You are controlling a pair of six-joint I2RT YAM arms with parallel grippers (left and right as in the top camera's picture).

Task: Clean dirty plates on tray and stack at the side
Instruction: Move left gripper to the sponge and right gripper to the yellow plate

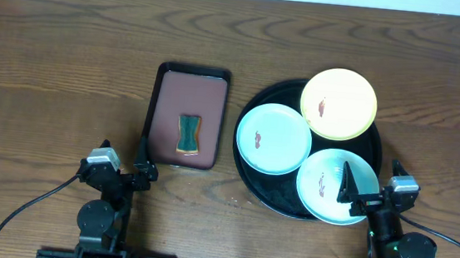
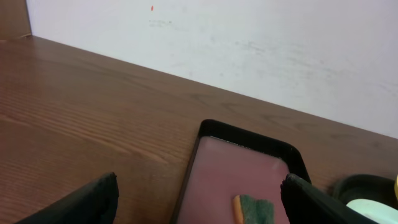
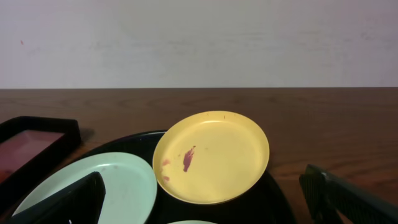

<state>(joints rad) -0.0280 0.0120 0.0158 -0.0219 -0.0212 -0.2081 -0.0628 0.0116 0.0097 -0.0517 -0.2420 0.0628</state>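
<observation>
The round black tray (image 1: 248,181) holds three plates, each with a reddish smear. A pale yellow plate (image 1: 339,103) sits at the back, a mint plate (image 1: 273,139) on the left, and another mint plate (image 1: 325,186) at the front. In the right wrist view the yellow plate (image 3: 217,155) lies ahead and the left mint plate (image 3: 118,180) is lower left. My right gripper (image 1: 372,179) is open at the tray's near right edge, one finger over the front mint plate, holding nothing. Left of the tray, near the table's front, my left gripper (image 1: 123,155) is open and empty.
A smaller rectangular brown tray (image 1: 189,100) with a green and orange sponge (image 1: 188,135) lies left of the black tray. It is in the lower middle of the left wrist view ahead of the left gripper (image 2: 199,199), sponge (image 2: 255,210) near the right finger. A pale wall stands behind the table.
</observation>
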